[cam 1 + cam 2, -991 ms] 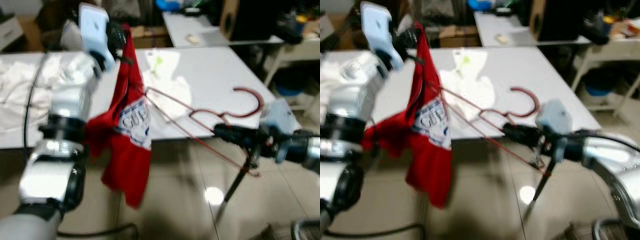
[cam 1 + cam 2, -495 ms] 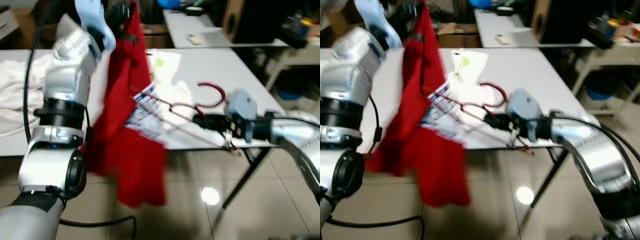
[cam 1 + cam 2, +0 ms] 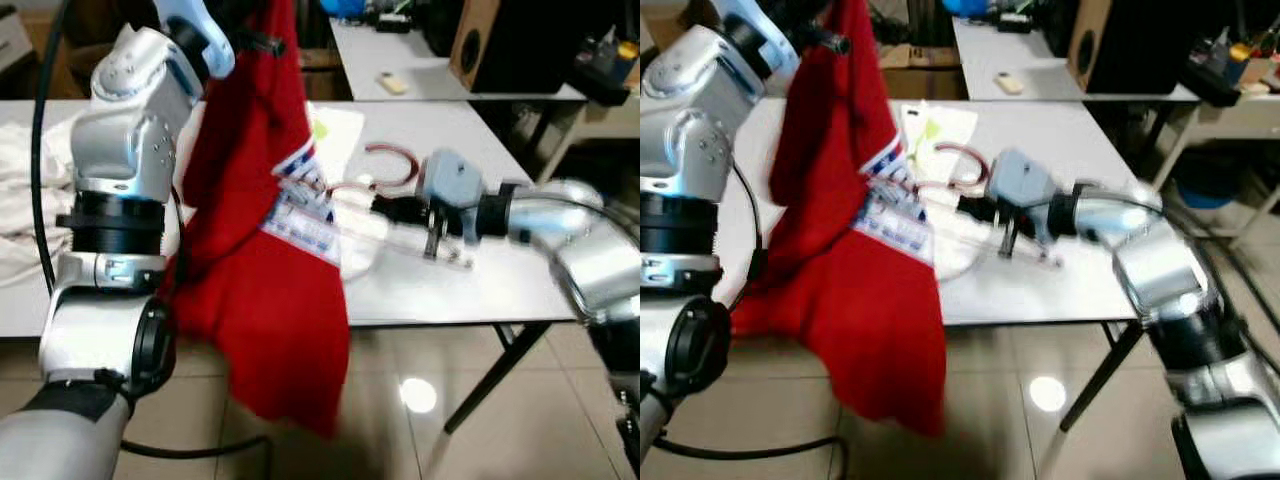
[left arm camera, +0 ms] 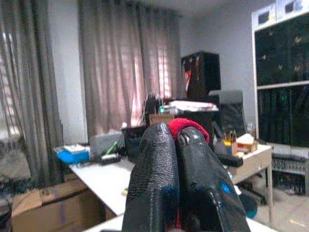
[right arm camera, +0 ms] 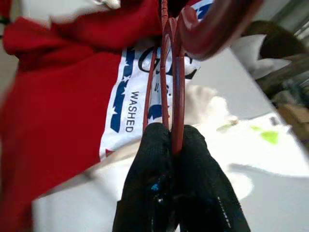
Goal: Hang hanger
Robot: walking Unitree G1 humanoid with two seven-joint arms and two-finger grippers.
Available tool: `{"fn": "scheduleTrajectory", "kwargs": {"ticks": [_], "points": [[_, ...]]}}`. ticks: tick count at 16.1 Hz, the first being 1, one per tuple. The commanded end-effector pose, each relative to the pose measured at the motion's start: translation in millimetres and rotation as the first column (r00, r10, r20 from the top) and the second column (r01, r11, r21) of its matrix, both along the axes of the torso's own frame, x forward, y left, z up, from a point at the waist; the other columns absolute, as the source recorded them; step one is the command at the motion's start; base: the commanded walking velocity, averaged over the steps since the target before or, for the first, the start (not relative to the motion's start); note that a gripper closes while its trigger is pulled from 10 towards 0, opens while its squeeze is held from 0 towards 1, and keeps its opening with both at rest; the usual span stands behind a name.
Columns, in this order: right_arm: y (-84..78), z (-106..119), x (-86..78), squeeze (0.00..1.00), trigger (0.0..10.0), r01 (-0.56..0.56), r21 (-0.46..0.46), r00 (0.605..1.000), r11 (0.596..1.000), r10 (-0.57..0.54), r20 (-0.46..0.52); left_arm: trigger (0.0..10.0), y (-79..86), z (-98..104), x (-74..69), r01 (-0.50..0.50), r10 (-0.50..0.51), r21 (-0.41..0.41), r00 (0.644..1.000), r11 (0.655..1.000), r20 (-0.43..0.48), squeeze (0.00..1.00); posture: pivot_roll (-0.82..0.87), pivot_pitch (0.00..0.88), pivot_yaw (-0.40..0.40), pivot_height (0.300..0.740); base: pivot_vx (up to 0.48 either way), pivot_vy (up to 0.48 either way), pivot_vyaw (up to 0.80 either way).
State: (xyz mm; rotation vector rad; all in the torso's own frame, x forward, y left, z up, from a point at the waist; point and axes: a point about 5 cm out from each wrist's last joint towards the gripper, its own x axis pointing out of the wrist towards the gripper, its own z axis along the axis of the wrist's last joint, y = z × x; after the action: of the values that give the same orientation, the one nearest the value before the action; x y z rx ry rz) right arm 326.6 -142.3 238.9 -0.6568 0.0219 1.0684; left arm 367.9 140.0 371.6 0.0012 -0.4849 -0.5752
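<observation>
At the upper left of the head views, the left pincer [image 3: 232,20] is clamped on the top of the red garment [image 3: 270,270], now lifted higher than a second ago so the cloth hangs in a long drape past the worktop [image 3: 450,280] edge. The right pincer [image 3: 385,207], at centre frame, has swung inward over the worktop and grips the red wire hanger [image 5: 169,72] tightly by its neck, hook [image 3: 385,160] pointing away. The hanger's wires now reach into the printed chest panel [image 5: 130,92], so I judge the threading of the garment is under way; hanging it on a rail remains undone.
</observation>
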Motion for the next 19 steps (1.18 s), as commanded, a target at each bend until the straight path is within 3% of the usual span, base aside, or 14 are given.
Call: {"fn": "scheduleTrajectory", "kwargs": {"ticks": [1, 8, 11, 16, 17, 18, 19], "points": [[6.5, 5.3, 3.6, 0.0, 10.0, -0.017, -0.005, 0.999, 1.0, 0.018, 0.034, 10.0, 8.1, 17.3, -8.1, -0.005, 0.006, -0.018, 0.998, 1.0, 0.055, 0.0, 0.07, 0.0, 0.004, 0.74, 0.36, 0.0, 0.0], [9.2, 12.6, 14.1, 0.0, 10.0, -0.034, 0.0, 0.997, 0.999, 0.034, 0.073, 10.0, 8.3, 20.0, -15.0, 0.012, -0.011, -0.025, 0.999, 1.0, 0.051, 0.0, 0.08, 0.0, -0.005, 0.74, 0.357, 0.0, 0.0], [14.0, 12.0, 18.6, 0.0, 10.0, -0.039, 0.026, 0.997, 0.999, 0.037, 0.075, 10.0, 6.7, 16.2, -14.4, 0.009, -0.008, -0.019, 1.0, 1.0, 0.004, 0.0, 0.08, 0.0, -0.003, 0.74, 0.0, 0.0, 0.0], [15.4, 8.6, 46.5, 0.0, 10.0, 0.041, -0.008, 0.995, 0.999, -0.04, 0.086, 10.0, -7.2, 18.3, -25.6, 0.131, -0.131, -0.003, 0.991, 0.991, 0.023, 0.0, 0.07, 0.0, 0.007, 0.74, 0.0, 0.0, 0.0], [13.4, 25.7, 64.0, 0.0, 10.0, 0.149, -0.013, 0.971, 0.989, -0.144, 0.189, 10.0, -10.7, 22.8, -31.6, 0.177, -0.175, -0.02, 0.983, 0.984, 0.051, 0.0, 0.07, 0.0, 0.008, 0.74, 0.0, 0.0, 0.0], [11.2, 58.9, 76.8, 0.0, 10.0, 0.266, 0.096, 0.91, 0.959, -0.283, 0.302, 10.0, -11.7, 28.9, -36.2, 0.201, -0.197, -0.037, 0.977, 0.979, 0.087, 0.0, 0.07, 0.0, 0.008, 0.74, 0.0, 0.0, 0.0], [10.5, 71.0, 79.4, 0.0, 10.0, 0.293, 0.144, 0.885, 0.945, -0.325, 0.334, 10.0, -11.7, 31.0, -37.6, 0.207, -0.202, -0.044, 0.974, 0.977, 0.099, 0.0, 0.07, 0.0, 0.006, 0.74, 0.0, 0.0, 0.0]]}}
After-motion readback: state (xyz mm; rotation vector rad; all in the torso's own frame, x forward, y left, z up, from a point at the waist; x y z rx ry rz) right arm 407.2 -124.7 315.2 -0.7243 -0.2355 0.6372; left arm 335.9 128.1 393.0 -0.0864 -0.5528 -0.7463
